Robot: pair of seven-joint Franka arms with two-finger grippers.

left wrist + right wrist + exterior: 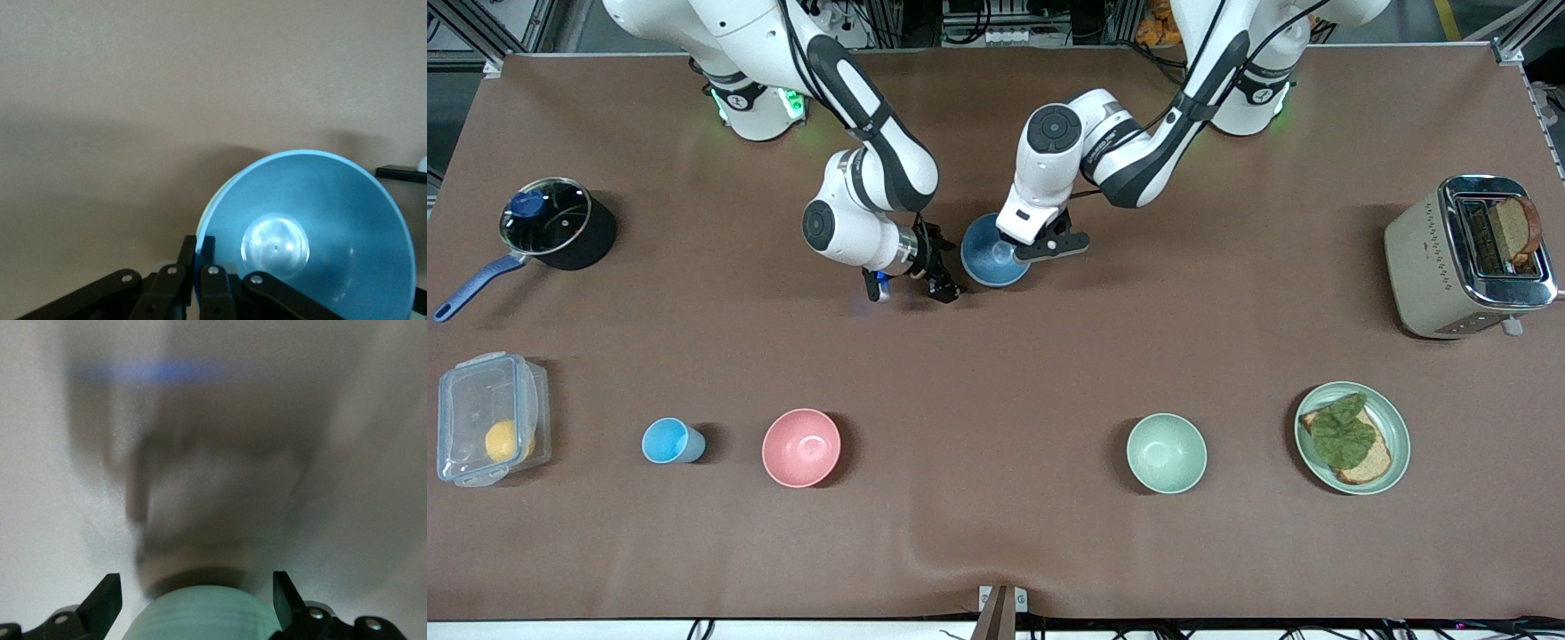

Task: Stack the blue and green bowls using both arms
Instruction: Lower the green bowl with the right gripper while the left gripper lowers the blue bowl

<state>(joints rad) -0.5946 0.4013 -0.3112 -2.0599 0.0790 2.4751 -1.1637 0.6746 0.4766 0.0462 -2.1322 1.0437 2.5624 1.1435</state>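
Note:
The blue bowl [989, 258] is in the middle of the table, close to the arms' bases. My left gripper [1024, 252] is shut on its rim. In the left wrist view the fingers [198, 244] pinch the rim and I look into the blue bowl [320, 213]. A thin pale green edge [203, 225] shows just under that rim; no more of the green bowl shows. My right gripper [911, 292] is open, low over the table beside the blue bowl. The right wrist view is blurred: a pale green rounded shape [200, 617] lies between the spread right gripper [195, 581] fingers.
Nearest the front camera stand a clear box with a yellow fruit [489, 431], a light-blue cup [669, 441], a pink bowl [801, 447], a pale mint-green bowl [1166, 452] and a green plate with toast [1392, 418]. A lidded pot [547, 218] and a toaster [1432, 258] sit at the ends.

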